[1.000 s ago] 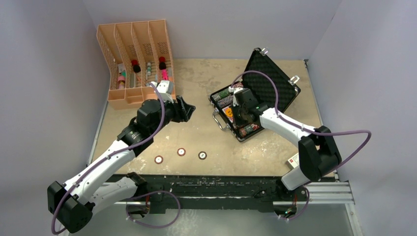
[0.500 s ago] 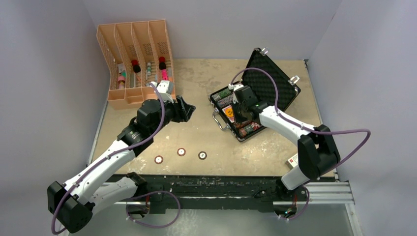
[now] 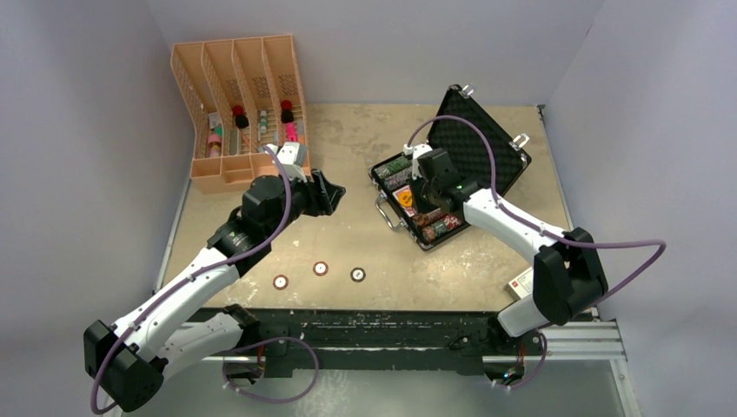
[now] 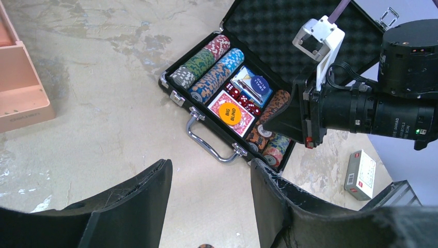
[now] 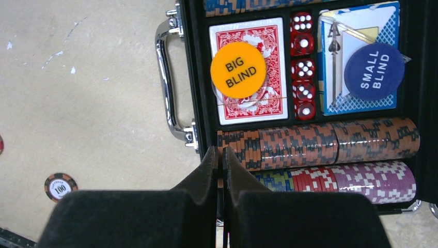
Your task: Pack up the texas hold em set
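Observation:
The black briefcase (image 3: 480, 139) of the texas hold em set lies open at the right, its lid (image 4: 279, 31) up and its silver handle (image 5: 165, 82) facing the table's middle. Rows of coloured chips (image 5: 320, 144), a red-backed deck (image 5: 227, 109) under an orange disc and red dice (image 5: 303, 67) fill it. My right gripper (image 5: 219, 152) is shut, tips at the handle end of the orange row; whether a chip is pinched I cannot tell. In the top view it (image 3: 424, 213) hangs over the case. Three loose chips (image 3: 320, 268) lie near the front. My left gripper (image 4: 210, 170) is open over bare table (image 3: 326, 193).
An orange four-slot rack (image 3: 235, 113) with small bottles stands at the back left, close behind the left arm. A small white box (image 3: 519, 282) lies at the front right. One loose chip (image 5: 60, 186) sits left of the case's handle. Walls close in both sides.
The right gripper has shifted slightly toward the back over the case, still shut. The left arm and the loose chips have not moved.

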`<state>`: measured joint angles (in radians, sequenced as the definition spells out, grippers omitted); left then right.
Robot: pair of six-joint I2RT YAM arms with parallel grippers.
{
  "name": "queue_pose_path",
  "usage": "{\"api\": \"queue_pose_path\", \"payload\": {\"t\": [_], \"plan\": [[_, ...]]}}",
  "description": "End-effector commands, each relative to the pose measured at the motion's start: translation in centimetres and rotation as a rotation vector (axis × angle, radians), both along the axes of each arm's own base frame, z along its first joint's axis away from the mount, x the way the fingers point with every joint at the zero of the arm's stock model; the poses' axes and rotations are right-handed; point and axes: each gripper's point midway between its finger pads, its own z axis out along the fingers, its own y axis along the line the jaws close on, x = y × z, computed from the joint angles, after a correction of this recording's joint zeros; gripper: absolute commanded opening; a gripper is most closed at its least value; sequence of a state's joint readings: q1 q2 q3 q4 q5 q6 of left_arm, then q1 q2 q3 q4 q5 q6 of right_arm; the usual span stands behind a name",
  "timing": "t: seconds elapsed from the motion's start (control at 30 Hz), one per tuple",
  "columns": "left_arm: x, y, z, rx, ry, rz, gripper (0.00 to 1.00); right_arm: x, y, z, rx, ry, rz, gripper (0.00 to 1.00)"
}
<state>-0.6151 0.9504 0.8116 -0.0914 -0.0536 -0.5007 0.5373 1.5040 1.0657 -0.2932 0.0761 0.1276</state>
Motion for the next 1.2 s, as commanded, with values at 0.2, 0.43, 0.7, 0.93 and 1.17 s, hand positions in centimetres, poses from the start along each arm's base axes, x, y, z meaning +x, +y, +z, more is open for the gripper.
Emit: {"api": "queue_pose_path", "payload": {"t": [0.2, 0.43, 0.7, 0.93, 1.17], "plan": [[0.4, 0.2, 2.2, -0.026, -0.075, 0.007, 0.56, -0.1, 0.8, -0.9, -0.003, 0.039, 0.050, 0.00], [0.4, 0.1, 2.1, -0.026, -0.074, 0.005, 0.56, -0.4, 0.7, -2.0, -0.027, 0.079, 0.062, 0.00], [0.4, 0.1, 2.1, -0.025, -0.072, 0.005, 0.56, -1.2, 0.3, -3.5, -0.117, 0.147, 0.089, 0.03], [0.4, 0.1, 2.1, -0.026, -0.072, 0.005, 0.56, -1.2, 0.3, -2.4, -0.133, 0.125, 0.072, 0.31], [0.4, 0.2, 2.2, -0.028, -0.072, 0.008, 0.56, -0.5, 1.0, -0.5, -0.072, 0.083, 0.033, 0.23]]}}
